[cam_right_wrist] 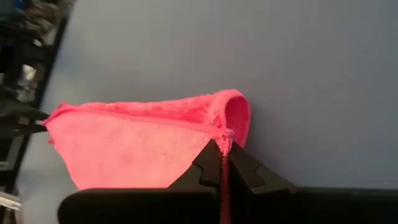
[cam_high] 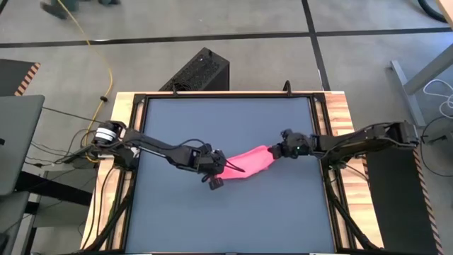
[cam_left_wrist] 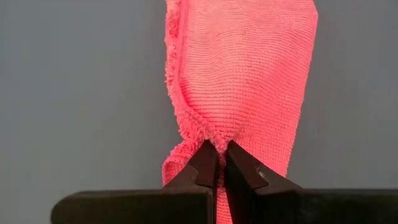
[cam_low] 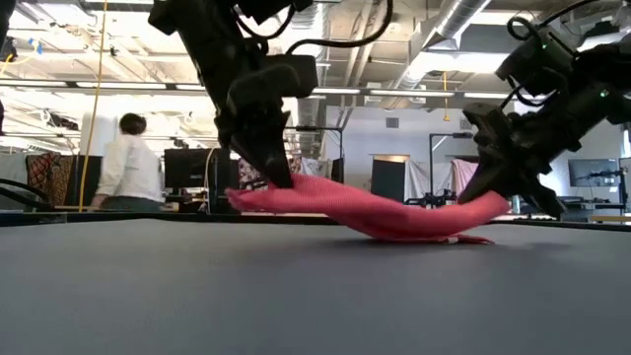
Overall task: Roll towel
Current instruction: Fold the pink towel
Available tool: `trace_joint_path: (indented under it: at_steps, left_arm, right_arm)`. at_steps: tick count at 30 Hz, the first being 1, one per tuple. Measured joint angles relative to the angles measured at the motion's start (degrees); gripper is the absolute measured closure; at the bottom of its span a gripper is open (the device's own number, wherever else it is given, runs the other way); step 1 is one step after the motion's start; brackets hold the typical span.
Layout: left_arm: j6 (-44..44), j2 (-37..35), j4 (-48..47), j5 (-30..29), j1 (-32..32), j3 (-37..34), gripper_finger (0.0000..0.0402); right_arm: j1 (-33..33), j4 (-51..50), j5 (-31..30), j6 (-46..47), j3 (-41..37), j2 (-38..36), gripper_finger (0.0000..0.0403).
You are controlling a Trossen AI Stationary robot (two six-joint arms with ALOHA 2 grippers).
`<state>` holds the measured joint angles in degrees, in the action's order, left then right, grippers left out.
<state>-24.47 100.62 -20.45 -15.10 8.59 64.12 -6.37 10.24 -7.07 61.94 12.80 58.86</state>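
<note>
— Towel [cam_high: 249,160] position first, please. Where is it?

— It is near the middle of the table [cam_high: 177,219], a little toward the right edge. It is bunched into a long pink strip. It hangs between the two arms, and in the low view the middle of it sags down to the dark surface while both ends are lifted.

— And the grippers?

— The left gripper [cam_high: 224,166] is closed tight on the left end of the towel. In the left wrist view the two fingertips [cam_left_wrist: 208,163] meet on the fringed edge of the cloth. The right gripper [cam_high: 272,151] is also closed, on the right end; in the right wrist view the fingertips [cam_right_wrist: 214,158] pinch a thin fold of the hem between them.

— So which step is this?

— I think it is still the preparation. Both ends are gripped, but no roll is visible. The cloth is only crumpled and folded over on itself, not flat.

— What does the next move need?

— In my opinion, the arms should pull gently apart and lower the towel so that it lies flat on the table. After that one edge can be turned over and rolled. If they pull too hard, the thin cloth may slip out from the fingertips.
</note>
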Motion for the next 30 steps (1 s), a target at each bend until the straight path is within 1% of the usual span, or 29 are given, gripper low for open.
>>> trace_joint_path:
  at_steps: [4,11,14,17,20,25,30]
  left_arm:
    - [-0.1,-0.5,0.0,-0.2,-0.2,0.0,0.0401]
    - [-1.2,-0.5,-0.9,0.1,-0.1,0.0,0.0401]
    - [-1.2,-0.5,-0.8,0.1,-0.2,0.0,0.0401]
    - [-1.0,-0.5,-0.5,0.1,-0.2,0.0,0.0396]
    - [0.7,-0.5,1.1,1.2,-0.2,0.0,0.0382]
    - [1.2,-0.5,1.7,4.7,-1.0,0.0,0.0343]
    - [1.3,-0.5,1.7,6.0,-1.5,0.0,0.0305]
  right_arm:
    - [-1.2,0.2,1.0,-2.4,0.0,-3.2,0.0375]
    - [-2.5,0.2,0.7,-6.3,0.0,-9.0,0.0377]
    - [-3.3,-0.2,1.2,-6.7,0.0,-9.8,0.0377]
    - [-3.6,-2.1,2.9,-6.7,0.0,-9.8,0.0377]
    - [-3.3,-3.3,3.1,-6.5,0.0,-9.8,0.0372]
    - [-3.4,-3.4,2.9,-6.6,0.0,-9.8,0.0365]
    - [-3.4,-4.0,2.8,-7.0,0.0,-9.8,0.0366]
